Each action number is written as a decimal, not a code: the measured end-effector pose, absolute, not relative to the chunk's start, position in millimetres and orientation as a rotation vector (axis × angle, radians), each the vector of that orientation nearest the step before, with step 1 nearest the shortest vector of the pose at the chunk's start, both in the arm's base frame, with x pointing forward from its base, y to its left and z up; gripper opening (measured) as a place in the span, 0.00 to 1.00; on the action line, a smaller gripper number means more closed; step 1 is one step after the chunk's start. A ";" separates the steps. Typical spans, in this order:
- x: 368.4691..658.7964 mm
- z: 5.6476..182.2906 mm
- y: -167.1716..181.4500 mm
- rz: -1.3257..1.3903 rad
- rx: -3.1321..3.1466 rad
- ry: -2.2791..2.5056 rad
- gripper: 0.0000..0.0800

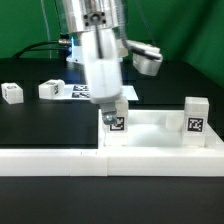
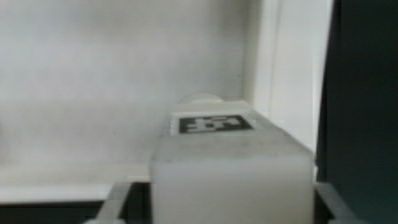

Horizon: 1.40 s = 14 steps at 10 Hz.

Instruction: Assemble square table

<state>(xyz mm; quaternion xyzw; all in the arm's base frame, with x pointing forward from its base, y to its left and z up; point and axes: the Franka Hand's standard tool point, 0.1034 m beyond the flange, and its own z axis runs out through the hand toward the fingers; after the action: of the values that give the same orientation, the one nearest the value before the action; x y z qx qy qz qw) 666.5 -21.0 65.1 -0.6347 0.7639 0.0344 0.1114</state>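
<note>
The square tabletop slab [image 1: 150, 133] lies at the front right, rim up. My gripper [image 1: 111, 110] is shut on a white leg block [image 1: 114, 121] and holds it upright at the slab's near-left corner; whether it touches the slab cannot be told. In the wrist view the leg [image 2: 222, 165] fills the space between my fingers [image 2: 125, 203], its tag facing the camera, with the slab's floor [image 2: 107, 90] and rim [image 2: 285, 60] beyond it. A second leg [image 1: 196, 118] stands upright at the slab's right corner. Two loose legs [image 1: 12, 92] [image 1: 52, 89] lie at the back left.
The long low white border wall [image 1: 50, 160] runs along the front edge, touching the slab's front. The marker board [image 1: 80, 92] lies flat behind my gripper. A green backdrop closes off the rear.
</note>
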 end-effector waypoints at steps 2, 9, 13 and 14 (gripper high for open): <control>665.9 65.5 -19.5 0.143 -1.717 2.358 0.36; 665.1 67.7 -4.9 0.058 -2.246 1.839 0.80; 664.0 66.2 -6.6 -0.018 -2.632 1.326 0.81; 665.8 68.1 -6.1 -0.050 -2.768 1.090 0.81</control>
<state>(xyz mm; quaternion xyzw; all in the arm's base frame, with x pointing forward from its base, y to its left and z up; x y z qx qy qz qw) 665.8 -6.1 68.1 -0.9272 0.3649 -0.0168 0.0832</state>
